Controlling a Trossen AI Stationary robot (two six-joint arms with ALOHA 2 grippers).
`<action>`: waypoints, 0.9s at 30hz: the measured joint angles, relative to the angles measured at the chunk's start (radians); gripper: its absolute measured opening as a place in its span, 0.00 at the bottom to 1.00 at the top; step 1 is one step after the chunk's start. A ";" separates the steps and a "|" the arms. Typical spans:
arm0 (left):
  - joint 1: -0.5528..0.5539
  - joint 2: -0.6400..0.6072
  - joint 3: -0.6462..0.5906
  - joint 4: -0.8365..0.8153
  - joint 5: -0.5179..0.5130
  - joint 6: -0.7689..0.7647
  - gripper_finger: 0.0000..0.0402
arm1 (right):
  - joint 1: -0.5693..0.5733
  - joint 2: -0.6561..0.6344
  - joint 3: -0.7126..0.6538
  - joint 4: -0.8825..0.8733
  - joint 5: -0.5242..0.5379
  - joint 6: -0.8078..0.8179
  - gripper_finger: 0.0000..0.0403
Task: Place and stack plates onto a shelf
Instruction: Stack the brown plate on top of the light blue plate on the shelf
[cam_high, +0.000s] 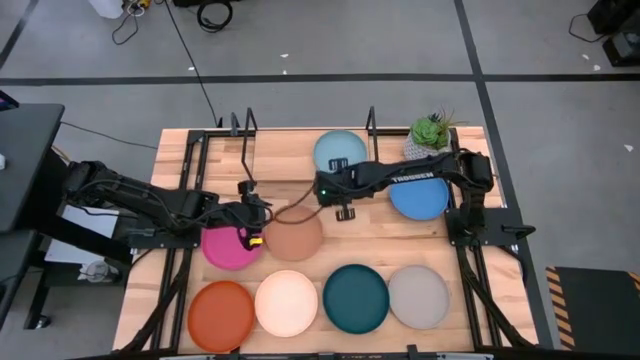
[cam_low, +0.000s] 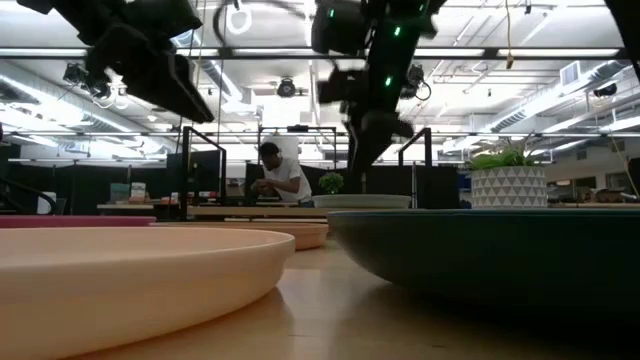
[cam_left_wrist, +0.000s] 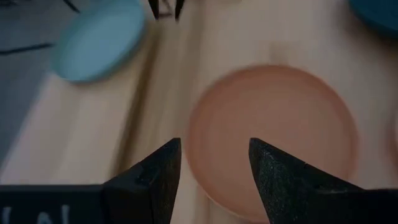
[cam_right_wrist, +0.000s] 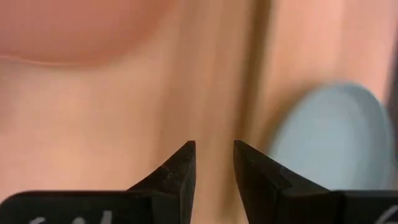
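The tan plate (cam_high: 293, 234) lies flat on the table's middle. My left gripper (cam_high: 254, 228) hovers open over its left rim; in the left wrist view the gripper (cam_left_wrist: 214, 146) has the tan plate (cam_left_wrist: 273, 137) just beyond its fingers. My right gripper (cam_high: 345, 211) hangs open above bare wood between the tan plate and the light blue plate (cam_high: 340, 151), which lies between the shelf's black uprights (cam_high: 246, 124). The right wrist view shows this gripper (cam_right_wrist: 214, 146) over the wood. The magenta plate (cam_high: 230, 248) and blue plate (cam_high: 419, 196) lie flat.
Along the near edge lie the orange plate (cam_high: 221, 315), cream plate (cam_high: 286, 303), dark teal plate (cam_high: 355, 298) and grey plate (cam_high: 418, 297). A potted plant (cam_high: 432, 134) stands at the far right corner. A person (cam_low: 280, 175) sits in the room beyond the table.
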 joint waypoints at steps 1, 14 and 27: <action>0.000 0.000 0.000 -0.016 0.029 -0.001 0.49 | 0.013 -0.012 0.000 -0.003 -0.051 -0.009 0.28; 0.000 -0.006 0.000 -0.228 0.151 -0.119 0.49 | 0.188 -0.024 -0.114 0.276 -0.194 -0.096 0.28; -0.006 -0.108 0.059 -0.285 0.163 -0.128 0.49 | 0.262 0.109 -0.020 0.261 -0.225 -0.099 0.28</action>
